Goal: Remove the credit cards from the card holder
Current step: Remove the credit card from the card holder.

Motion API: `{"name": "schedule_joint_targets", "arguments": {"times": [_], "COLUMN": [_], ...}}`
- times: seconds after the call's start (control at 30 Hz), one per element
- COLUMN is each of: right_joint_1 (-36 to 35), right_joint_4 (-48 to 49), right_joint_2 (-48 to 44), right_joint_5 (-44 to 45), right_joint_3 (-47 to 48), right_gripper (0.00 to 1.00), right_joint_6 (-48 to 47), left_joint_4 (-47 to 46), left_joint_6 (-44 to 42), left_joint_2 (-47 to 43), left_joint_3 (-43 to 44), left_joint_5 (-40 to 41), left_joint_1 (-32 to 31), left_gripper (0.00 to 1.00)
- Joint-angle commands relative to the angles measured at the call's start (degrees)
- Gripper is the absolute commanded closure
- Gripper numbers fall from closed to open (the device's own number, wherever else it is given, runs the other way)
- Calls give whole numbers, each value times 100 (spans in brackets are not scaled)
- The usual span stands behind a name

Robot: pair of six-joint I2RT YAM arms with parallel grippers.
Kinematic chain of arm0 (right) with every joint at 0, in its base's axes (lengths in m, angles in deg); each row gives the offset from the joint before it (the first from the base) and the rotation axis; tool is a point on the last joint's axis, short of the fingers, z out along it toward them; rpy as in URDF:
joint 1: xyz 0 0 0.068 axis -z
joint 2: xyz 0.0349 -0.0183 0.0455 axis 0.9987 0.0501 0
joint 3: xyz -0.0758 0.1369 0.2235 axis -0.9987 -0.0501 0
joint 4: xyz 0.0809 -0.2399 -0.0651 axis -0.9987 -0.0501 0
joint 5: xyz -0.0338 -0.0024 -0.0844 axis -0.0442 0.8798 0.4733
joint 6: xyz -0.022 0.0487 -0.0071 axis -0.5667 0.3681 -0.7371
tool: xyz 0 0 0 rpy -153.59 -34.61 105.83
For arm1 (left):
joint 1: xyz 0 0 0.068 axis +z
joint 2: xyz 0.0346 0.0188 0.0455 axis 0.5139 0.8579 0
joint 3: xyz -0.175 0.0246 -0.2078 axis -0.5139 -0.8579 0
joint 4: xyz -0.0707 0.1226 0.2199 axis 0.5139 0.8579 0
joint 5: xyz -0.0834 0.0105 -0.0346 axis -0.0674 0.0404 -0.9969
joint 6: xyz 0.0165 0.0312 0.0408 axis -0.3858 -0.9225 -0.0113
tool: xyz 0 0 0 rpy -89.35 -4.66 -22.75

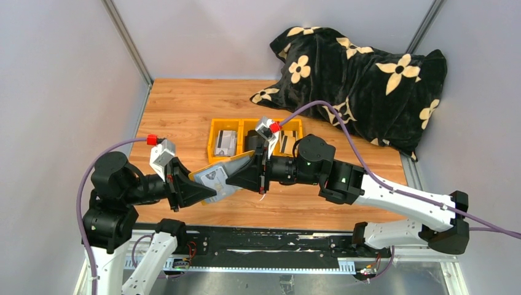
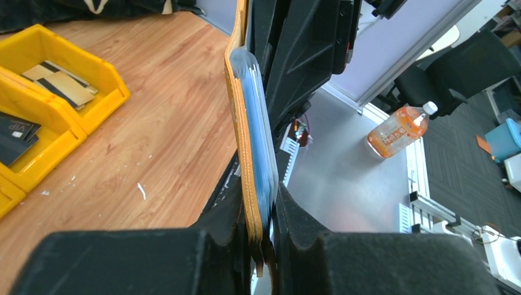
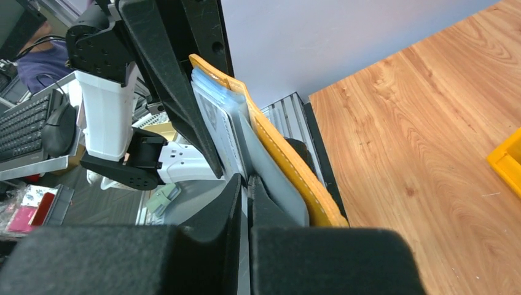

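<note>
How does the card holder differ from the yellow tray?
The card holder is held in the air between the left gripper and right gripper; the yellow tray rests on the table. The holder is thin and mustard; the tray is boxy, bright yellow, open-topped. Both hold cards.

The left arm and right arm reach inward over the table's near edge, tips almost meeting. The left gripper clamps the card holder at its left end. The right gripper, jaws almost touching, pinches a thin layer at its right end.
</note>
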Motion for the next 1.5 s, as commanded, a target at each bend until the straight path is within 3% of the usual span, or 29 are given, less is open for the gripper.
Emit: {"name": "schedule_joint_targets", "arguments": {"times": [0.0,0.13,0.23,0.6,1.0,1.13,1.23,1.37,1.47], "right_joint_1": [70,224,288,347,392,389,365,339,337], "right_joint_4": [340,844,1171,1499,1870,1968,1995,1930,1983], "right_joint_2": [-88,-280,-379,-659,-845,-610,-442,-253,-208], "right_joint_5": [32,-269,-449,-623,-892,-1208,-1334,-1370,-1378], "right_joint_3": [-36,-401,-653,-1085,-1384,-1194,-1074,-944,-940], "right_gripper": [100,100,100,100,99,76,70,70,76], "right_joint_6": [90,388,576,748,942,1024,1009,978,999], "left_joint_4": [-142,-127,-125,-125,-116,-125,-134,-134,-134], "left_joint_6": [-17,-31,-8,-40,43,63,98,145,145], "left_joint_2": [53,108,167,180,211,174,169,182,144], "left_joint_3": [121,143,140,231,338,303,292,289,285], "left_joint_5": [-744,-1005,-1143,-1311,-1265,-1005,-799,-756,-788], "left_joint_1": [-19,-19,-19,-18,-19,-18,-19,-19,-19], "left_gripper": [83,65,59,90,90,90,91,90,88]}}
